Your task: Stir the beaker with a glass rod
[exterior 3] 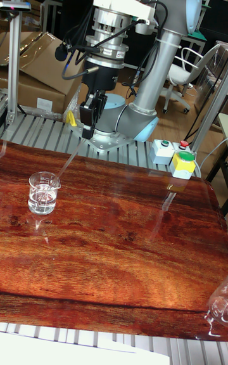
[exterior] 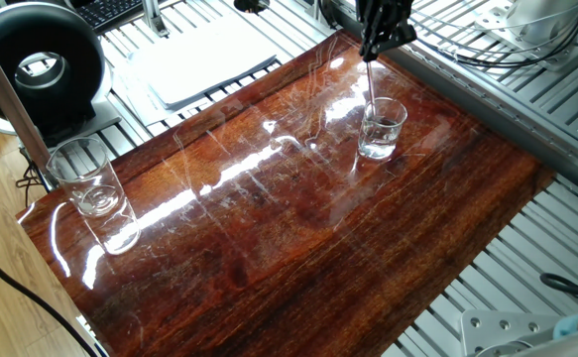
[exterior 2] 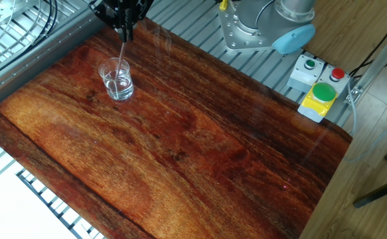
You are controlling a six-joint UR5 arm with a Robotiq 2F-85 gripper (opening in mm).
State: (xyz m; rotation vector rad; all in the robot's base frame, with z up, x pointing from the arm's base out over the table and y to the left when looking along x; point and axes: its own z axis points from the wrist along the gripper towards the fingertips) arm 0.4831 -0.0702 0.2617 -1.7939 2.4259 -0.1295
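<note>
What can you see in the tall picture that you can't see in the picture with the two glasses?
Only the tall fixed view shows most of the robot arm and the button box. Only the view with two glasses shows the whole big tumbler and a round black gadget. Both show the gripper holding the glass rod, which slants down into the beaker on the wooden table.

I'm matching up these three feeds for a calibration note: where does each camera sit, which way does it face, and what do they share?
One fixed view: high beside the board, looking down; gripper at top edge, tumbler near.
The other fixed view: high from the opposite side; gripper top left, robot base, button box.
Tall fixed view: low across the table toward the arm.
All share the beaker with the tilted glass rod in it.
</note>
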